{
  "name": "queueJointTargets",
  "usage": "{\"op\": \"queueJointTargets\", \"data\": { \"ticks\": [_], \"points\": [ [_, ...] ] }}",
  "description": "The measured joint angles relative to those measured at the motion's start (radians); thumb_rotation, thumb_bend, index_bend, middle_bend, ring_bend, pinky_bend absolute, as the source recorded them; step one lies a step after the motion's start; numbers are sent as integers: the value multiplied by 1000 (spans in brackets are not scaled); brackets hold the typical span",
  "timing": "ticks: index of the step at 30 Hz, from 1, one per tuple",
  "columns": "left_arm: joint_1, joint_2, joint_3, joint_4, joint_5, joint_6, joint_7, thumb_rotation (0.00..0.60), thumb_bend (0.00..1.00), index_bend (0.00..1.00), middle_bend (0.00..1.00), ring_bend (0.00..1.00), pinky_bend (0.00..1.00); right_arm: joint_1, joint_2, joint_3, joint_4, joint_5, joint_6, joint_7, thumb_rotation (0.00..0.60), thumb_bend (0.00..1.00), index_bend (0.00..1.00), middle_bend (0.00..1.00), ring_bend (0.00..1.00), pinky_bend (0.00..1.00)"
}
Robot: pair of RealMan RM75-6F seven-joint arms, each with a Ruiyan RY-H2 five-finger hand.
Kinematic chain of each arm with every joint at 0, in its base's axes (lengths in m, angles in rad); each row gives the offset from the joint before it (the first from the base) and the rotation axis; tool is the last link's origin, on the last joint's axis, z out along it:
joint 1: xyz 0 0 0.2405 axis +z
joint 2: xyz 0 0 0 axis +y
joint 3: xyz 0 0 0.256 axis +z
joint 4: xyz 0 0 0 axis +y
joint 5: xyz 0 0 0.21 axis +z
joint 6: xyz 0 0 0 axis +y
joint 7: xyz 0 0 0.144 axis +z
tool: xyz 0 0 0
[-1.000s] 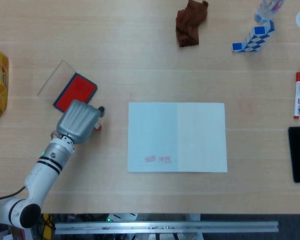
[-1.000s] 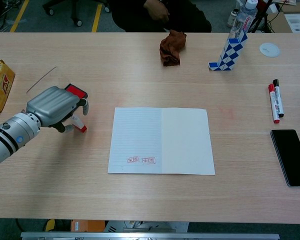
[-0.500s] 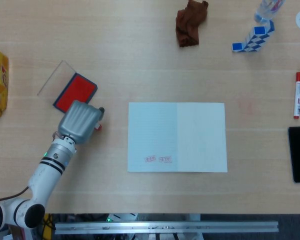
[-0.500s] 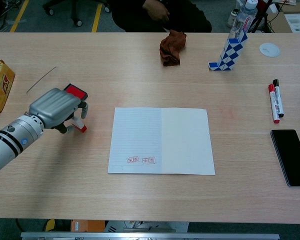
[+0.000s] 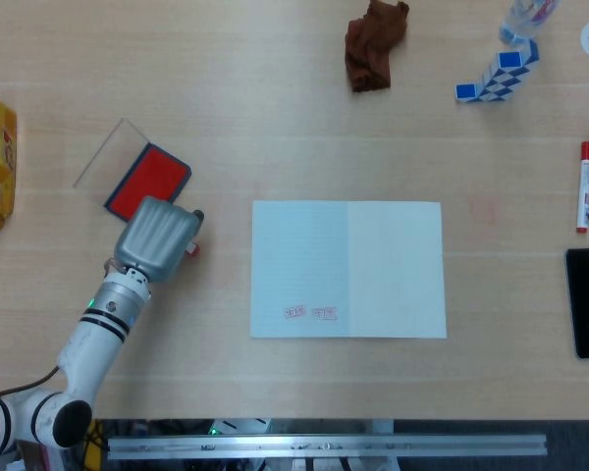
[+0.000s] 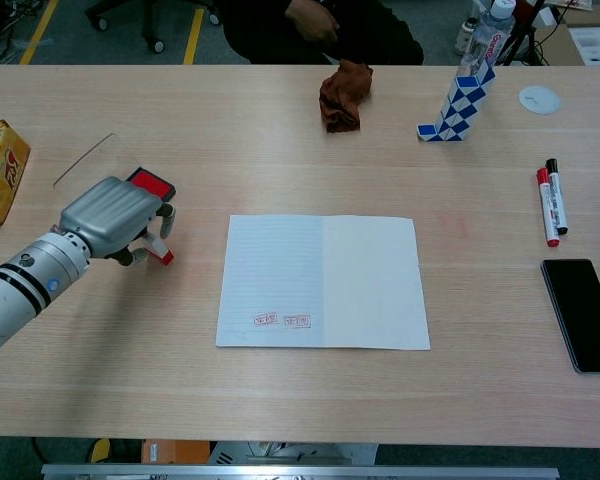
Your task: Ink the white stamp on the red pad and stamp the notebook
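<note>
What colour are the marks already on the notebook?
Red stamp marks on the notebook's left page; clearest in the chest view.

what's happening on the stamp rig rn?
The left hand sits over the white stamp, fingers curled around it, just in front of the open red pad. Whether it has actually lifted the stamp can't be told. The notebook lies open mid-table with two red stamp marks on its left page. The right hand is not in view.

Our head view looks almost straight down on the desk [image 5: 294,137] from above. Our chest view sits lower, tilted forward across it to the far edge. Both share the open notebook [image 5: 347,269] and our left hand [image 6: 115,217].
</note>
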Motion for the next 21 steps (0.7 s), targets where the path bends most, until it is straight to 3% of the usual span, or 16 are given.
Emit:
{"op": "queueJointTargets", "data": {
  "ticks": [21],
  "points": [
    [4, -19, 1, 31, 21, 12, -9, 600, 299, 554, 1000, 1000, 1000, -3, 2, -2, -2, 0, 1, -2, 600, 119, 462, 490, 408, 573]
  ]
}}
